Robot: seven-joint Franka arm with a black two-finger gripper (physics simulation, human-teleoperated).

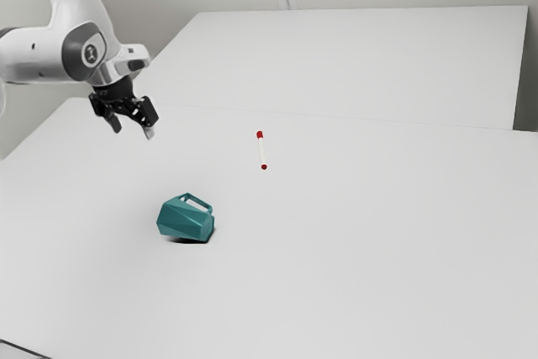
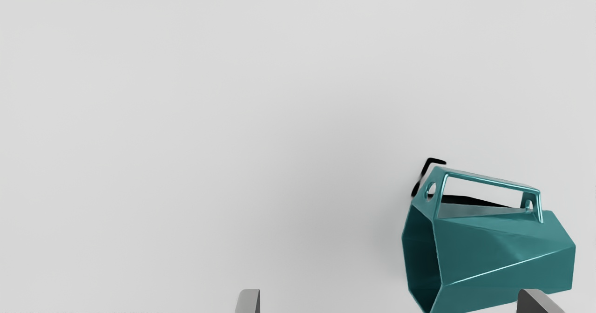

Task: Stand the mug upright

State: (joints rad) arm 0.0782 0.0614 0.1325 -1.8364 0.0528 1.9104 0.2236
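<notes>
End effector [image 1: 133, 128]: fingers apart | mug [image 2: 503, 252]: glossy teal, faceted, on its side | table [image 1: 353, 250]: smooth

In the exterior view, the white table [image 1: 353, 266] is seen from the arm's [image 1: 38, 56] side, slanting down from farther back; in the wrist view, closer, facing down. The teal mug [image 2: 503, 252] is shared.

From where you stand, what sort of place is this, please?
Probably a simulated robotics lab: a white robot arm reaches over a plain pale table, where a faceted teal mug lies on its side.
</notes>
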